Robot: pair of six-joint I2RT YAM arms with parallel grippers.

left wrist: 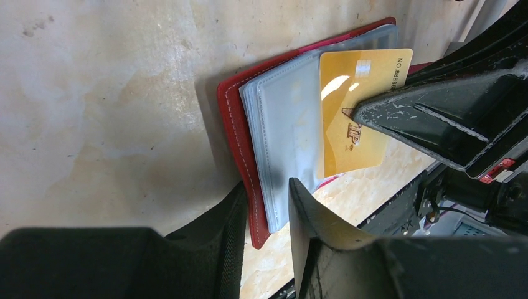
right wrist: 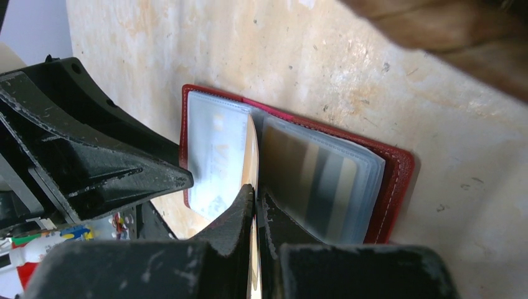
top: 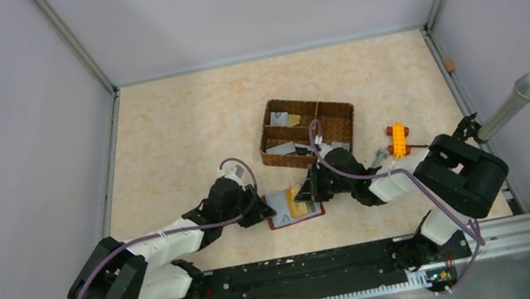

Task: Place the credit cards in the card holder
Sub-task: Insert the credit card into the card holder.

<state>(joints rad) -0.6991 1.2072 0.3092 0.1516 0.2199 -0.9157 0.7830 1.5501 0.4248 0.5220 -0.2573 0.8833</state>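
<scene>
The dark red card holder (top: 284, 220) lies open on the table near the front edge, its clear pockets facing up (left wrist: 283, 134) (right wrist: 324, 180). My left gripper (top: 266, 208) (left wrist: 267, 182) has its jaws part open around the holder's left edge, over the red cover and the clear sleeves. My right gripper (top: 307, 191) (right wrist: 256, 190) is shut on a gold-tan credit card (top: 304, 209) (left wrist: 352, 124) (right wrist: 250, 156). The card stands over the open holder between the two stacks of pockets. More credit cards (top: 279, 149) lie in the wicker basket.
The brown divided wicker basket (top: 338, 116) stands just behind the holder. An orange toy brick (top: 398, 139), a small grey piece (top: 379, 155) and a silver cylinder (top: 513, 104) lie to the right. A black rail (top: 308, 269) runs along the front edge.
</scene>
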